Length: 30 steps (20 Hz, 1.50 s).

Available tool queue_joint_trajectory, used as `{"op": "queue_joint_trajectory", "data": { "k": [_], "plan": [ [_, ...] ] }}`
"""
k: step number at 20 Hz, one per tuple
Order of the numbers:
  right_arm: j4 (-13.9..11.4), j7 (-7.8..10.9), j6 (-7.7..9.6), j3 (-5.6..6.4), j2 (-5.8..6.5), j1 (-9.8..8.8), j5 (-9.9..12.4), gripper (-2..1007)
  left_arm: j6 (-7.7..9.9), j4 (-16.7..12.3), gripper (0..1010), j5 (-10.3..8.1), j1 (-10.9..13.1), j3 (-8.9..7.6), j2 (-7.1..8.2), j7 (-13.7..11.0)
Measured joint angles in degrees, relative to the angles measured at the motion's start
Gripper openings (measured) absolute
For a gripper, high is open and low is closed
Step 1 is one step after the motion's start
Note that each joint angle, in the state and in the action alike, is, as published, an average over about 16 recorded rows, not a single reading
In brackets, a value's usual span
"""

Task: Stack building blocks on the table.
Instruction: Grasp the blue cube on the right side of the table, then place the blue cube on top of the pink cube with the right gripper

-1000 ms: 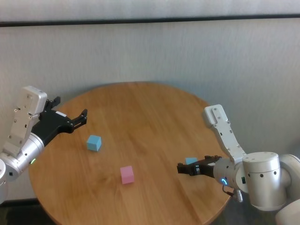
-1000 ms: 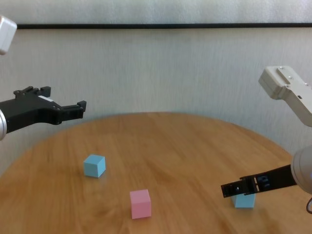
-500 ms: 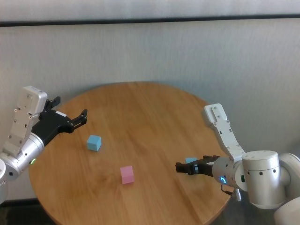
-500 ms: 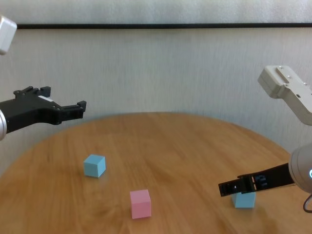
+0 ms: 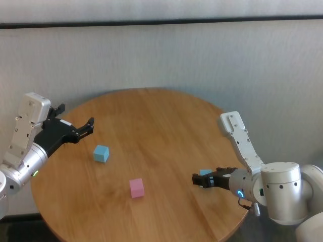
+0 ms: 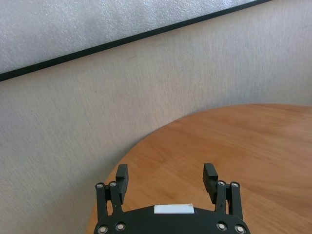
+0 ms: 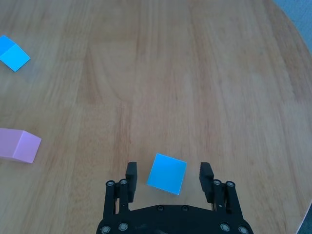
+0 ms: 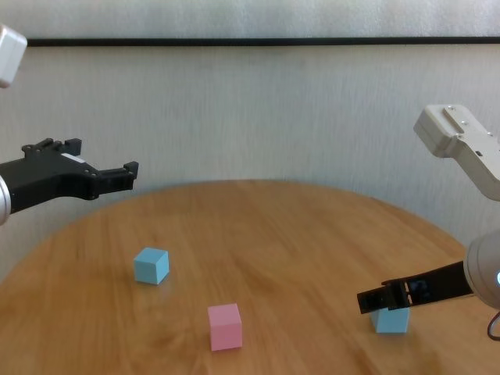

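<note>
Chest view: right claw in the same place, open around blue block; left claw unchanged, open.

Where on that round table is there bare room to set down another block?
The far half of the table, beyond the blue block and pink block, is bare wood. So is the middle, between the pink block and the right hand. It is tight at the right edge, where that hand straddles the second blue block.

I see my robot's arms cased in white and silver, the right arm with a rounded silver joint dotted with screws and a blue light, each ending in a black gripper with silver screw heads.
</note>
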Motion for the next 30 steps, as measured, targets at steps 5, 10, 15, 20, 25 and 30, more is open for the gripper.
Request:
{"op": "queue_joint_trajectory", "data": {
  "k": [5,10,15,20,25,30],
  "plan": [
    [0.0,-0.05,-0.06,-0.07,0.08,-0.01,0.0,638,0.0,0.0,1002,0.0,0.0,0.0,0.0,0.0],
    [-0.1,-0.09,-0.1,-0.11,0.13,-0.02,0.0,490,0.0,0.0,1002,0.0,0.0,0.0,0.0,0.0],
    [-0.1,0.19,-0.37,-0.23,0.25,-0.02,-0.1,401,0.0,0.0,1002,0.0,0.0,0.0,0.0,0.0],
    [-0.4,2.99,-3.06,-1.23,1.52,0.06,-0.8,369,0.0,0.0,1002,0.0,0.0,0.0,0.0,0.0],
    [-0.4,8.39,-8.02,-2.88,3.81,0.45,-1.5,368,0.0,0.0,1002,0.0,0.0,0.0,0.0,0.0],
    [-0.1,16.33,-14.7,-5.27,6.6,1.37,-2.3,368,0.0,0.0,1002,0.0,0.0,0.0,0.0,0.0]
  ]
}}
